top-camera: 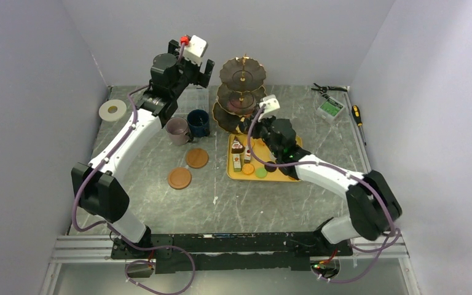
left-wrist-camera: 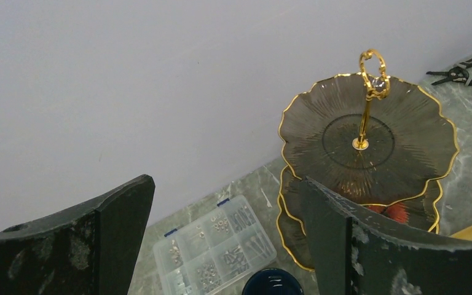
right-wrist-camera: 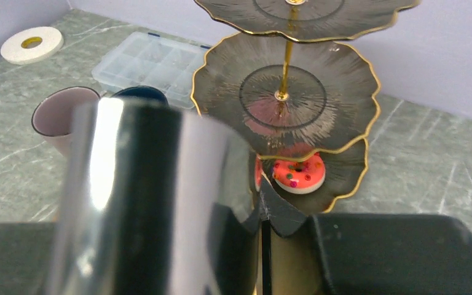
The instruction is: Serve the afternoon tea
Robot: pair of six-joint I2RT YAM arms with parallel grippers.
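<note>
The left claw (left-wrist-camera: 227, 190) hangs spread wide beside the stand (left-wrist-camera: 344, 123), and the right claw (right-wrist-camera: 264, 215), just before the pink donut (right-wrist-camera: 299, 174), is mostly closed.

Grey marbled tabletop (top-camera: 270, 196): stand (top-camera: 241, 92), mauve mug (top-camera: 177, 130), navy mug (top-camera: 198, 122), two coasters (top-camera: 196, 158), tray (top-camera: 246, 177), tape roll (top-camera: 112, 110), box (left-wrist-camera: 215, 251), pliers (top-camera: 327, 89), screwdriver (top-camera: 357, 115).
</note>
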